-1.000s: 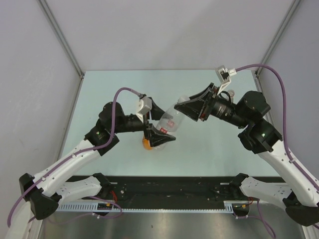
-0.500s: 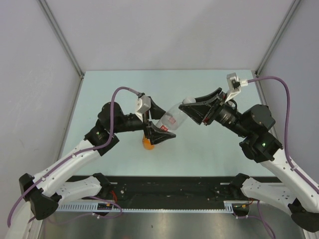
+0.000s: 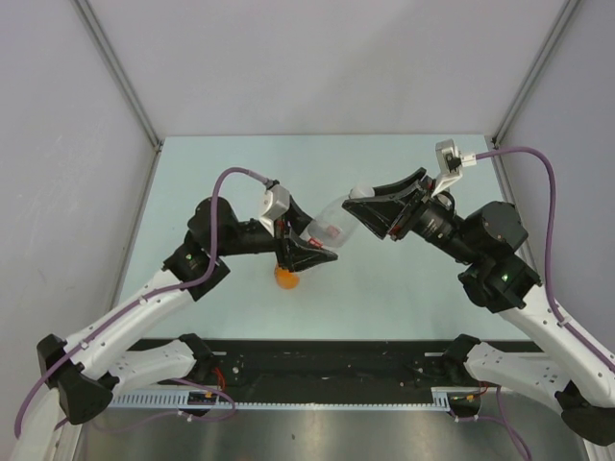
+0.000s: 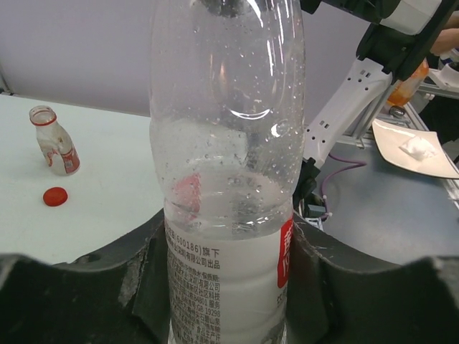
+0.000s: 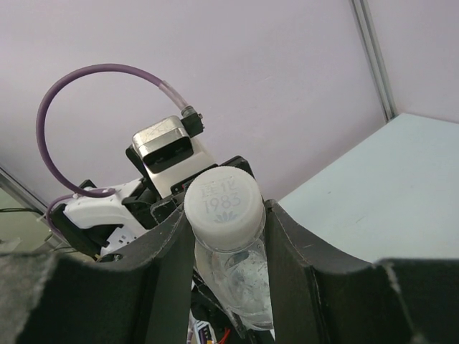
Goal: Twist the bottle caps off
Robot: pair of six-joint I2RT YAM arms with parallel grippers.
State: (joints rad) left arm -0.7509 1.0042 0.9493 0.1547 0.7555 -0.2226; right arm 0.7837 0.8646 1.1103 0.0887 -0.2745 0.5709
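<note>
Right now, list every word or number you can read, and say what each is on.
"1983": on the white cap; the two characters above it are too blurred to read.
"(600186)旗下": on the label of the big bottle.
"有限公司出品": same label, next line; its start is hidden.
Red patch on that label: character cut off, unreadable.
Small bottle: print too small to read.

The white cap (image 5: 221, 203) reads "1983"; the label (image 4: 219, 283) on the clear bottle (image 4: 228, 136) shows "(600186)".
</note>
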